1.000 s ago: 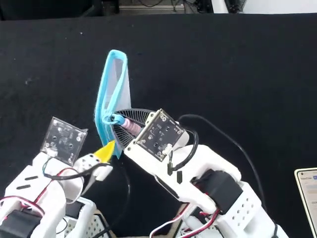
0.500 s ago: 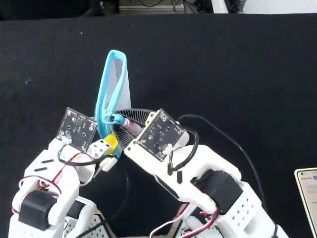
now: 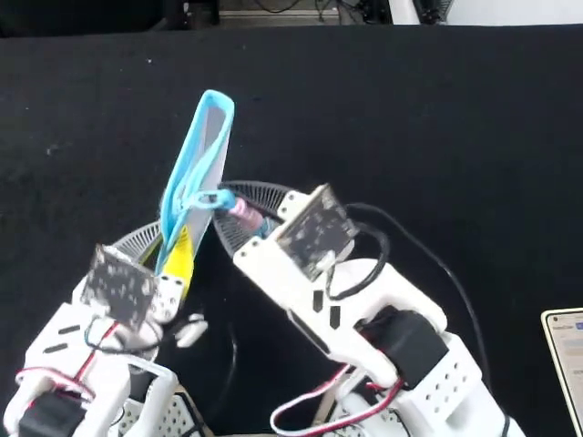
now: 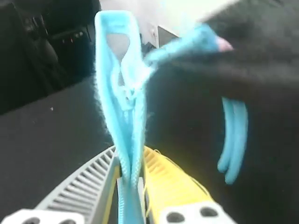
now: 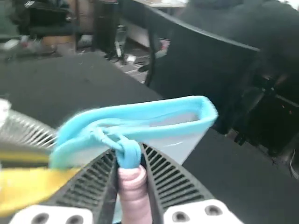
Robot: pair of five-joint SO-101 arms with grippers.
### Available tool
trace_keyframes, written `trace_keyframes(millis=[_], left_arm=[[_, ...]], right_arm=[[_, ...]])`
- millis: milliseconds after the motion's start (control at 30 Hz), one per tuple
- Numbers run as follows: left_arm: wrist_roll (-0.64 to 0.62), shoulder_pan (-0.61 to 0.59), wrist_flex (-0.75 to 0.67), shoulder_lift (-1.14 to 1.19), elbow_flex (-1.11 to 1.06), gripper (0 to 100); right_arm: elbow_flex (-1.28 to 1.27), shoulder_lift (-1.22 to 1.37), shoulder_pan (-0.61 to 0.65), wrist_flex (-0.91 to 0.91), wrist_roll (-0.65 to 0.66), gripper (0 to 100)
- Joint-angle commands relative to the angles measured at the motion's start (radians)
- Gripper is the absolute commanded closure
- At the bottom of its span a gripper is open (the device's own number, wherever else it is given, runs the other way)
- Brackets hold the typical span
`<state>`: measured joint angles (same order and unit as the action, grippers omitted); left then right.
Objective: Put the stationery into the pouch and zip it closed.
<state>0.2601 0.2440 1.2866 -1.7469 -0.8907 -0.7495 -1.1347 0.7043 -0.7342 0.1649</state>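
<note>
A light blue pouch (image 3: 199, 155) stands on edge, lifted off the black table between the two arms. My left gripper (image 3: 173, 250), with one grey and one yellow finger (image 4: 173, 186), is shut on the pouch's (image 4: 117, 93) near end. My right gripper (image 3: 239, 211) is shut on the pink zipper pull (image 5: 133, 186), which hangs from a knotted blue cord (image 5: 127, 151) at the pouch's (image 5: 154, 123) seam. The pouch's inside is hidden, so I cannot tell what it holds.
The black table cloth (image 3: 410, 118) stretches wide behind and to the right of the pouch. A white device with a screen (image 3: 565, 350) lies at the right edge. Both arm bodies crowd the near edge.
The left arm swung forward and its gripper closed on the pouch's near end. The right gripper shifted slightly right with the zipper pull, and the pouch now leans more.
</note>
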Motion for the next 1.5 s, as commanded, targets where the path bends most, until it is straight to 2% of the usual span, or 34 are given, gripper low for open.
trace_keyframes(millis=[0,167,500,767,1067,1467], left_arm=[[0.057,-0.002,0.06,-0.028,-0.01,97],[0.063,-0.002,0.094,-0.028,-0.027,97],[0.063,0.005,0.098,-0.028,-0.062,97],[0.063,0.005,0.118,-0.028,-0.059,97],[0.094,0.004,0.124,-0.028,-0.061,97],[0.094,0.005,0.126,-0.028,-0.062,97]], right_arm=[[0.005,-0.012,-0.084,0.061,-0.057,98.8],[-0.036,-0.012,-0.098,0.129,-0.063,98.8],[-0.044,0.005,-0.11,0.13,-0.063,98.8],[0.024,0.225,-0.265,0.172,-0.064,98.8],[0.116,0.32,-0.273,0.173,-0.064,98.8],[0.383,0.615,-0.373,0.166,-0.063,98.8]])
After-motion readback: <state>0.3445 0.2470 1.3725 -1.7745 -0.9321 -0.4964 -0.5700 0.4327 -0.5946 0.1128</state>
